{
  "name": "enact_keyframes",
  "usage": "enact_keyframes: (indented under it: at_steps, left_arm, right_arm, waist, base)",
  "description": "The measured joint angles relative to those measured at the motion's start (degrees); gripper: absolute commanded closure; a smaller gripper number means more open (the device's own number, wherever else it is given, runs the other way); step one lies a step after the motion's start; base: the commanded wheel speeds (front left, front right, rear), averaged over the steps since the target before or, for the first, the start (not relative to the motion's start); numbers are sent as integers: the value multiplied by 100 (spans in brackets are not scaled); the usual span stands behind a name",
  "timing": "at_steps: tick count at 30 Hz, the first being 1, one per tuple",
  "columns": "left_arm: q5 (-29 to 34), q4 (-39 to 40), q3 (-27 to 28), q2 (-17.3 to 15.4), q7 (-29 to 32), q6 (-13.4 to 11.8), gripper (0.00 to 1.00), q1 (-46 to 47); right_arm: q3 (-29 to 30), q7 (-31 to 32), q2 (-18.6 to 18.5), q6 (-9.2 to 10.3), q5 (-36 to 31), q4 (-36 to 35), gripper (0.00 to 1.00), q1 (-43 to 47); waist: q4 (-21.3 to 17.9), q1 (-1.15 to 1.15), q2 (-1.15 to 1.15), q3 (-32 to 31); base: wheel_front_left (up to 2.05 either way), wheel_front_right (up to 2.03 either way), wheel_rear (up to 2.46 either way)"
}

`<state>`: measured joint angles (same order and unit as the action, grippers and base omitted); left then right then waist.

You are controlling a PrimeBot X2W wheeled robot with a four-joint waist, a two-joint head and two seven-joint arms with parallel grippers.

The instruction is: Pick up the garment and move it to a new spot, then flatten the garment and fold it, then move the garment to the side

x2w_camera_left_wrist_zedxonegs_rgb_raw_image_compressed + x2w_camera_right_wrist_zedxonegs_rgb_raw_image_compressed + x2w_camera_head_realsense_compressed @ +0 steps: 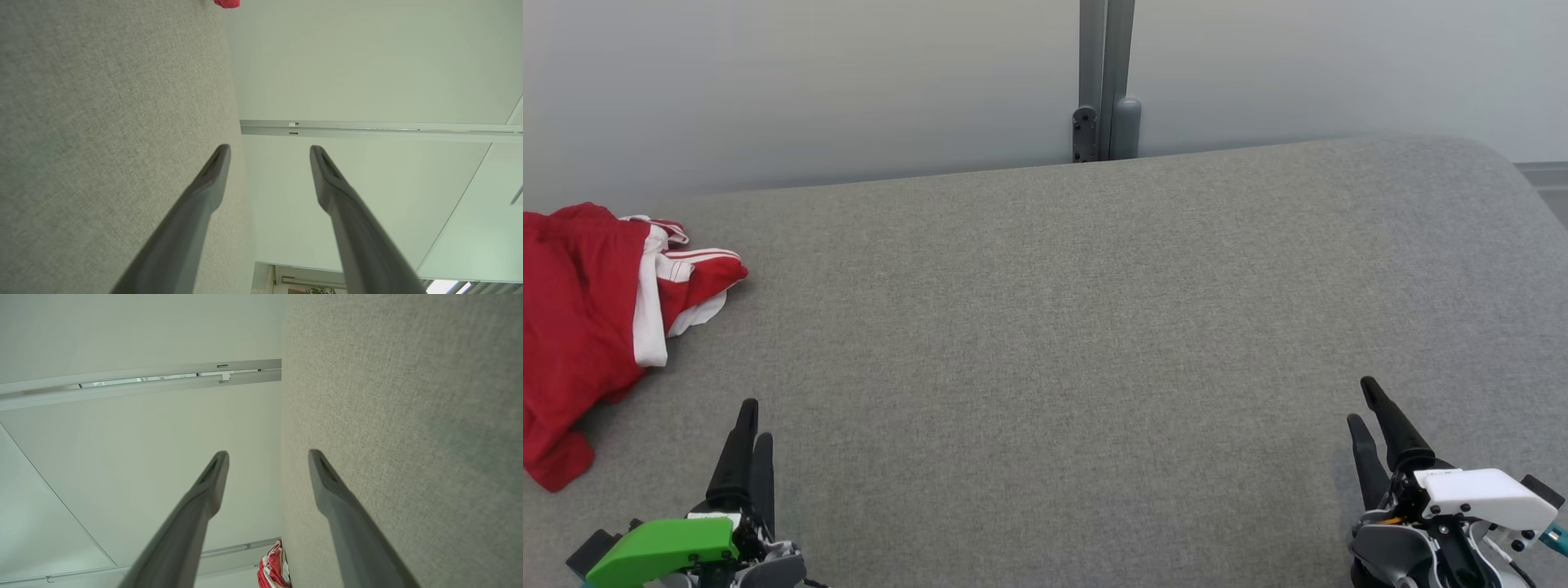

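Observation:
The garment (584, 327) is a crumpled red piece with white stripes, lying at the far left of the grey padded surface (1054, 327). A sliver of it shows at the top of the left wrist view as a red scrap (226, 3), and the garment (274, 567) appears again low in the right wrist view. My left gripper (752, 420) hovers at the lower left, just right of the garment and apart from it, open with nothing between its fingers (212, 171). My right gripper (1364, 404) hovers at the lower right, open and empty, fingers (322, 477) spread.
A pale wall runs behind the surface's far edge, with a grey vertical post (1104, 82) at its middle. The surface's right end curves away near a floor strip (1543, 175).

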<state>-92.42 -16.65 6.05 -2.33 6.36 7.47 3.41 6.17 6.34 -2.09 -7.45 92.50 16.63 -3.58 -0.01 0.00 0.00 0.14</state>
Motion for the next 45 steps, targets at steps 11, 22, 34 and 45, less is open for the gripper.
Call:
enact_keyframes:
  at_steps: [11, 22, 34, 45]
  left_arm:
    - [312, 232, -237, 4, -320, -99, 0, -87]
    - [1276, 572, -459, 2, -593, -308, 0, -152]
    - [2566, 866, -661, -3, -858, -554, 0, -233]
    - [3751, 1039, -822, -7, -1061, -680, 0, -326]
  right_arm:
    - [-158, -310, -1, 0, -296, -103, 0, 85]
    - [-226, -586, -4, 0, -1285, -457, 0, 135]
    - [-445, -847, -12, 0, -2894, -867, 0, 218]
    - [-614, -1059, -24, 0, -4066, -1007, 0, 319]
  waist:
    - [-1, 0, 0, -25]
    - [-2, 0, 0, -40]
    - [5, 0, 0, -47]
    - [-3, 0, 0, -47]
  base:
    - [0, 0, 0]
    - [0, 0, 0]
    - [0, 0, 0]
    - [0, 0, 0]
